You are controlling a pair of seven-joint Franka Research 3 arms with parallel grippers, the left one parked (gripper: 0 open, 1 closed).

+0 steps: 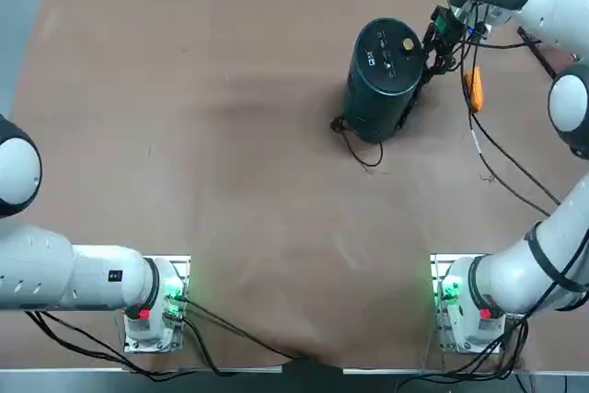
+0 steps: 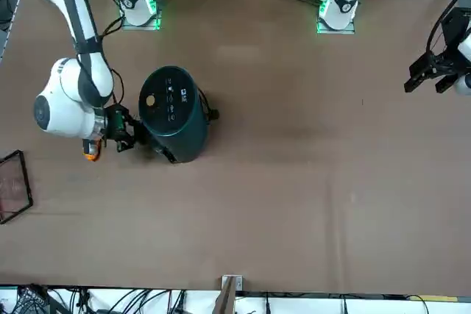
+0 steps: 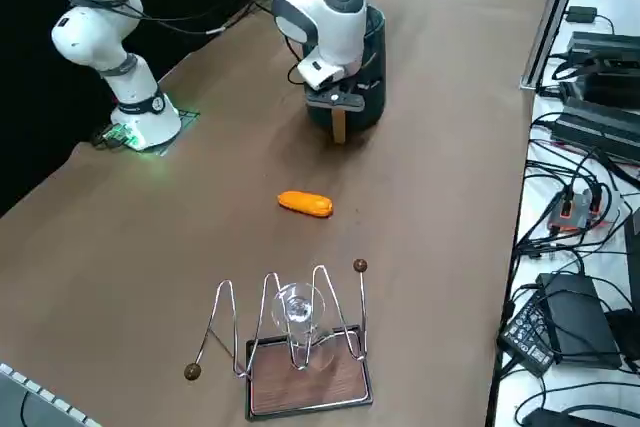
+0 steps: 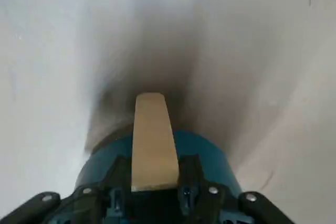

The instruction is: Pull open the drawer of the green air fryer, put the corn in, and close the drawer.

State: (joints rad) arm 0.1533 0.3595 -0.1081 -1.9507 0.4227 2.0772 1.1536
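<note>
The right claw [image 4: 156,176] was drawn in on the pale handle [image 4: 152,145] of the green air fryer [image 1: 385,71], its fingers at either side. The fryer stood upright on the surface [image 1: 230,154]; its drawer [image 3: 368,112] looked closed, with no gap showing, and whatever lay inside could not be seen. The step in hand seemed to be pulling it open.

The handle looked stiff and flat-sided, a good place to hold, though its smooth faces might slip under a skewed pull. The fryer's body was probably hollow and fairly light for its bulk, so a hard tug could drag the whole thing along; a straight, steady draw would suit it better.

The orange corn [image 3: 305,204] lay on the surface, apart from the fryer, between it and the wire rack [image 3: 309,407]. It looked light and firm, perhaps a toy, with a rounded skin that could roll. A grip across its middle would serve best, lowered well into the opened drawer before release.

A clear glass [image 3: 299,308] sat in the rack; its contents, if any, could not be told.
</note>
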